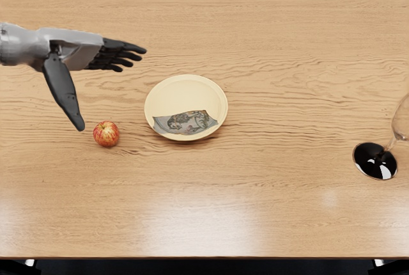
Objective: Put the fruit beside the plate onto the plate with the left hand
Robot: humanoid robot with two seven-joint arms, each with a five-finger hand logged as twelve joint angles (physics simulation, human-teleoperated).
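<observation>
Apple, red and yellow, stands alone on the tabletop, on the camera side of the fingers and well apart from them, just off the tip of what looks like the down-hanging thumb. Far out past the fingertips, at the picture's right edge, a wine glass shows its dark foot, with its bowl cut off by the frame.

Farther back, the cream plate lies ahead of the fingertips in the direction they point and on their camera side, near the fruit but not touching it. A grey patterned patch covers the plate's near part; whether it is print or a loose scrap cannot be told.

Farthest back, the left hand hovers with its fingers stretched out flat, holding nothing.

The main hazard appears to be the fruit's roundness. A brush from the thumb or a fingertip before the fingers have closed around the apple would likely send it rolling, perhaps toward the tabletop's near edge. The plate looks shallow, so a release from too high, or too close to the rim, could let the apple roll straight off again. If the patch is loose, it may slide under the fruit. The glass seems well out of the hand's likely path.
</observation>
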